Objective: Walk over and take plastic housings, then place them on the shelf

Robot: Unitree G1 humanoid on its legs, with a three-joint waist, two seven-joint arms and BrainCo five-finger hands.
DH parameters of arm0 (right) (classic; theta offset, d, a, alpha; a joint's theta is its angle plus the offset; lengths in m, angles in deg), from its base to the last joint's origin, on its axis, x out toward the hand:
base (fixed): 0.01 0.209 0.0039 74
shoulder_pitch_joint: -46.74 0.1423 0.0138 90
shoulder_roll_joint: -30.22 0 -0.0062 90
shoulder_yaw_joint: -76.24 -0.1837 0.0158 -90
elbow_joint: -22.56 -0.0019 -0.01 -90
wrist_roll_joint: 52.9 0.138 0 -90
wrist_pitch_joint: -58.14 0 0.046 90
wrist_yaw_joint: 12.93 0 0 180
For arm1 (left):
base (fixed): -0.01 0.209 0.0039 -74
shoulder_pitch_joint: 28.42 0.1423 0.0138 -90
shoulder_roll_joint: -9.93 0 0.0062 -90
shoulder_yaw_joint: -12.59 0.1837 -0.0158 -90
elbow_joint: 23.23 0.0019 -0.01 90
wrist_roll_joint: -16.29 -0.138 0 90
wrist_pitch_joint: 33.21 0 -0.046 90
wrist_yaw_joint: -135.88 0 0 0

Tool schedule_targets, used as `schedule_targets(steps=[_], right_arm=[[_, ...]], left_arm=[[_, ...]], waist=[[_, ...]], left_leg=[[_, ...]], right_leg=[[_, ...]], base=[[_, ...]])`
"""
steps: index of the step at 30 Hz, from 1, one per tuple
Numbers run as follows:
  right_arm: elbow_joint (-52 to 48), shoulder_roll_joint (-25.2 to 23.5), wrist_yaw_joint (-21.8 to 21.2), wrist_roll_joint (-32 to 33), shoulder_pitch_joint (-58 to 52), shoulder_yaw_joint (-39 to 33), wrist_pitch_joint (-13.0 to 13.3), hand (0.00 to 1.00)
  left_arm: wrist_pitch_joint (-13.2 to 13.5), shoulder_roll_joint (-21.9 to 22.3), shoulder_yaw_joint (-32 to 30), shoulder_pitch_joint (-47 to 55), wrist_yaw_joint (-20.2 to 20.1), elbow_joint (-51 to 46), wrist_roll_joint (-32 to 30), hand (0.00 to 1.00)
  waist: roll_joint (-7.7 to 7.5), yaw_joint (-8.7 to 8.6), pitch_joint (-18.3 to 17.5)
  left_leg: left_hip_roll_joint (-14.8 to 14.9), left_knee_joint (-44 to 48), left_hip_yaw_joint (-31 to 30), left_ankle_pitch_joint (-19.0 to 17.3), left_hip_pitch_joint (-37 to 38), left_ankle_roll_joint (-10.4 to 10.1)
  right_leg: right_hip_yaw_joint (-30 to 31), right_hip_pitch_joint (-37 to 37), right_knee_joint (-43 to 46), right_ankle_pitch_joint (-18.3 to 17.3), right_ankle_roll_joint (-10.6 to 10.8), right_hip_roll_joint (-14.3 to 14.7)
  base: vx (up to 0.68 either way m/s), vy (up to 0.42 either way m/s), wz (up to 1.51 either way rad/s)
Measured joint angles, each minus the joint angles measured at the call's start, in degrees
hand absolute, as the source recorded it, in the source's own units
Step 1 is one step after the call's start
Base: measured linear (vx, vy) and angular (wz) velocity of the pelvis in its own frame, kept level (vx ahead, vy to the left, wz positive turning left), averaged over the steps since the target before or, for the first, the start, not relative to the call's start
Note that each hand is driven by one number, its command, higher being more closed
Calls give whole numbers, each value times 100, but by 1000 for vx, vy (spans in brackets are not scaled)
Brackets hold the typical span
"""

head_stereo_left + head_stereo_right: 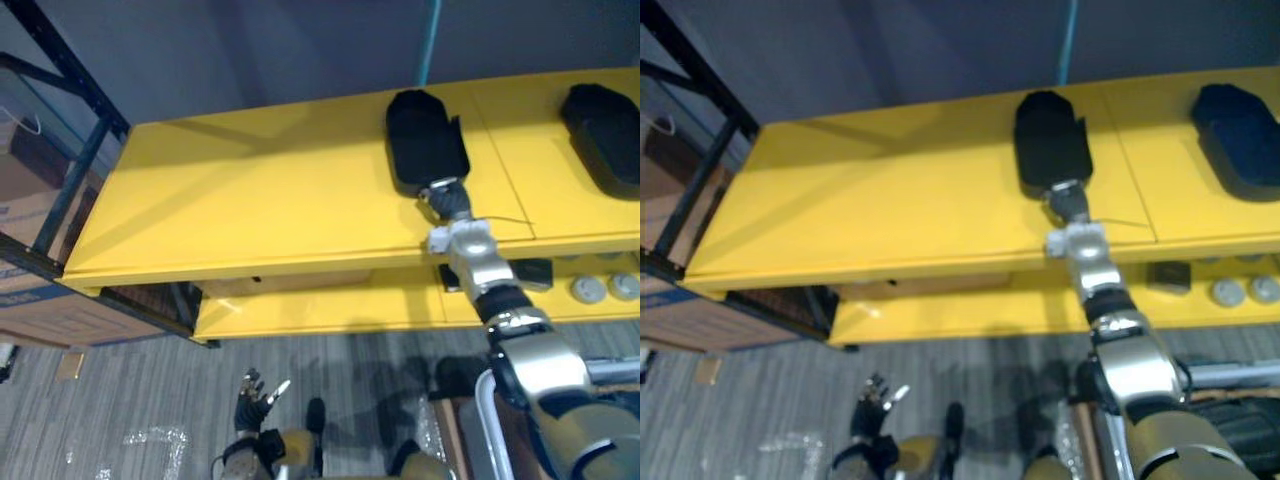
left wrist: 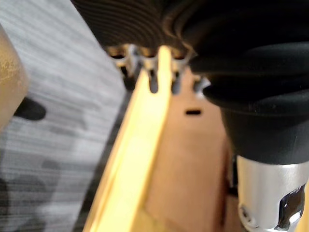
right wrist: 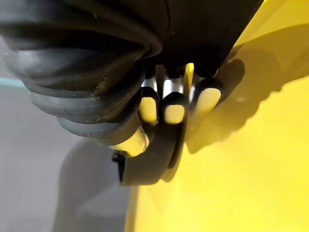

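A black plastic housing (image 1: 425, 140) lies flat on the yellow top shelf (image 1: 270, 200), right of its middle. My right hand (image 1: 447, 200) reaches up to the housing's near end and covers it. In the right wrist view its fingers (image 3: 174, 106) curl under the housing's black edge (image 3: 149, 169), with the thumb on top. A second black housing (image 1: 605, 135) rests further right on the same shelf. My left hand (image 1: 255, 395) hangs low above the floor, fingers loosely spread and holding nothing.
A lower yellow shelf (image 1: 330, 305) carries a small black box (image 1: 530, 272) and round grey parts (image 1: 590, 290). At the left stands a black metal rack (image 1: 75, 150) with cardboard boxes (image 1: 45, 310). Grey carpet floor (image 1: 150, 400) lies below.
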Motion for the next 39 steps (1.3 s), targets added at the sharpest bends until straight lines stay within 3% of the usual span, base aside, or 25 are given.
schedule_targets(steps=[2, 5, 7, 10, 13, 14, 17, 19, 23, 25, 29, 31, 33, 36, 39], right_arm=[[-727, -10, 6, -27, -337, -4, -10, 0], [-2808, -179, 0, -122, -1442, 11, -110, 0], [-4385, -371, -117, -368, -2353, 324, -284, 0], [-5732, -380, -159, -571, -3241, 467, -441, 0], [-6670, -357, -265, -251, -4012, 112, -435, 0], [-7012, -354, -327, -2, -4328, -98, -335, 0], [-7507, -372, -339, 109, -4944, -553, -56, 0], [-7597, -435, -187, 119, -5187, -713, 121, 0], [-7550, -665, 411, 105, -5646, -1102, 228, 0], [-7474, -814, 1014, -23, -6021, -1628, 228, 0], [-7286, -920, 1613, -424, -6784, -2429, 208, 0], [-7280, -935, 1721, -812, -7223, -2718, 190, 0], [-7265, -1017, 1752, -784, -7648, -2916, 209, 0], [-7219, -1442, 1736, -792, -8419, -2990, 488, 0], [-7219, -1620, 1703, -786, -8696, -2790, 746, 0]], left_arm=[[20, -1, -8, -2, 2, 0, 0, 0], [85, -2, -54, -1, 7, 1, -3, 0], [136, 5, -222, 11, 25, 0, -9, 0], [241, 0, -450, 12, 56, 1, -18, 0], [315, -24, -558, 26, 148, 133, -76, 0], [391, -26, -602, 51, 183, 228, -126, 0], [401, -69, -630, 35, 254, 260, -323, 0], [402, -101, -630, 10, 274, 258, -359, 0], [394, -140, -633, 9, 256, 256, -585, 0], [348, -165, -628, -33, 166, 256, -772, 0], [140, -231, -511, -125, -26, 256, -798, 0], [73, -324, -261, -245, -17, 239, -800, 0], [40, -374, -25, -345, 13, 85, -806, 0], [44, -347, 289, -725, 412, -367, -1127, 0], [77, -267, 482, -1254, 819, -509, -1475, 0]], waist=[[-22, -8, 13], [-95, -55, 42], [-209, -258, 49], [-348, -417, 24], [-545, -561, -114], [-675, -608, -223], [-857, -732, -401], [-886, -782, -465], [-810, -939, -710], [-721, -1001, -786], [-733, -1384, -836], [-738, -1541, -840], [-737, -1768, -866], [-736, -2101, -938], [-728, -2225, -953]], left_leg=[[15, -29, 57, -1, 15, -1], [79, -54, 162, -21, 12, -23], [117, -54, 260, -48, 12, -41], [158, -54, 472, -128, 112, -55], [166, -56, 650, -235, 198, -37], [174, -57, 780, -272, 191, -32], [168, -56, 975, -324, 217, -19], [166, -56, 1116, -359, 295, -18], [164, -56, 1390, -422, 305, -14], [193, -55, 1798, -476, 353, -24], [281, 82, 2525, -680, 525, -90], [330, 190, 2835, -788, 594, -130], [378, 271, 3065, -874, 684, -170], [441, 287, 3364, -948, 814, -235], [516, 490, 3413, -1112, 801, -230]], right_leg=[[62, -10, -49, 19, 13, 29], [144, 12, -280, 130, 2, 140], [237, 37, -414, 227, 15, 220], [395, 148, -670, 363, 29, 306], [515, 257, -940, 487, 49, 353], [621, 228, -1064, 565, 59, 382], [806, 205, -1195, 666, 81, 399], [956, 211, -1243, 711, 86, 410], [1231, 99, -1336, 810, 102, 435], [1662, -18, -1497, 989, 92, 505], [2353, -169, -1600, 1160, 86, 651], [2669, -218, -1673, 1245, 102, 704], [2876, -206, -1703, 1277, 101, 759], [3157, -216, -1706, 1304, 91, 871], [3253, -218, -1700, 1304, 91, 904]], base=[[25, -15, -12], [47, -26, -17], [75, -34, -20], [46, -9, -33], [17, 18, -32], [23, 35, -39], [37, 32, -36], [33, 28, -37], [10, 25, -37], [-20, 25, -93], [-41, 0, -91], [-49, -17, -97], [-38, -23, -70], [-56, -52, -52], [-79, -58, -22]])
